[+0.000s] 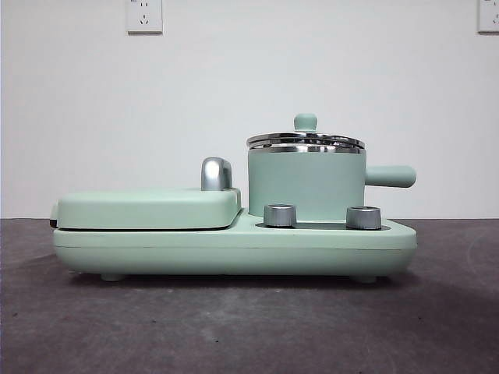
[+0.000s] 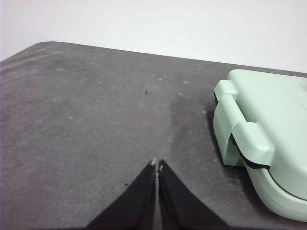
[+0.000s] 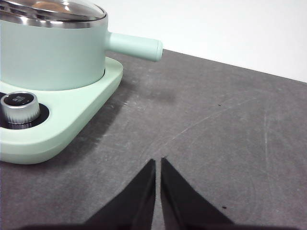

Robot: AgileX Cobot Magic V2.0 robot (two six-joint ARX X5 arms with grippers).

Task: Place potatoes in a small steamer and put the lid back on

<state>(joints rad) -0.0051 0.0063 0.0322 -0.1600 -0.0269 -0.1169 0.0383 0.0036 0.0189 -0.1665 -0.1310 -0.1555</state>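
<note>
lid (image 1: 306, 140) sits on the steamer (image 1: 306, 183) — potato unseen, perhaps inside. task looks finished; no move needed. left gripper (image 2: 157, 166) and right gripper (image 3: 158, 161) clenched, empty, over bare surface (image 3: 216, 143) beside it.

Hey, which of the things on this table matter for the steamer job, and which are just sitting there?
Job:
- small steamer, on the cooker base
- lid, sitting on the steamer
- left claw and right claw, both shut, over bare table
- no potato clearly visible

Just there:
- flat griddle box
- two dials
- wall sockets
</note>
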